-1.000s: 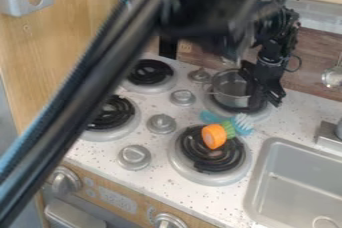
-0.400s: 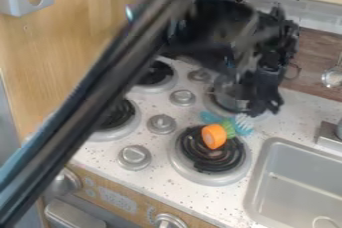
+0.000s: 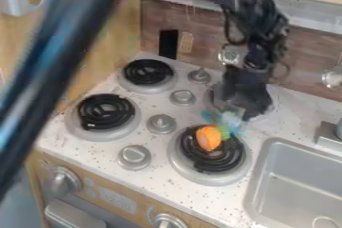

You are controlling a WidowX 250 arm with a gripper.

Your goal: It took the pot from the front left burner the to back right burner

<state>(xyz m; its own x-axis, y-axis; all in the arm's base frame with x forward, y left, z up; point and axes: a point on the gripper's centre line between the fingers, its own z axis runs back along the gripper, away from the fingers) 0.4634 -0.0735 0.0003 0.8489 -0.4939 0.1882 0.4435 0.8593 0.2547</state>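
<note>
"Speckled white tabletop, and a brown wall at the back. Where do we see the pot?"

"We see just a bit of it, at the back right burner. The claw is in front and hides the rest."

"Why would we want it there?"

"Our job says it goes from the front left burner to that one. We can see the black coils on the front left burner, so we think the big move is done."

"Is the claw holding on?"

"We can't tell. It is right by the pot, but we can't see if it grips or lets go."

"Why is it so low?"

"Maybe so the pot can sit down softly and not drop. We should check that it sits flat before we go up."

"And how is the arm set?"

"The end part hangs down from the top, and the claw points down at the back burner. A long dark bar of it slants across our left side."

"What about the orange and green toy?"

"It is on the front right burner. The claw is near it, so we should be careful not to bump it."
</note>
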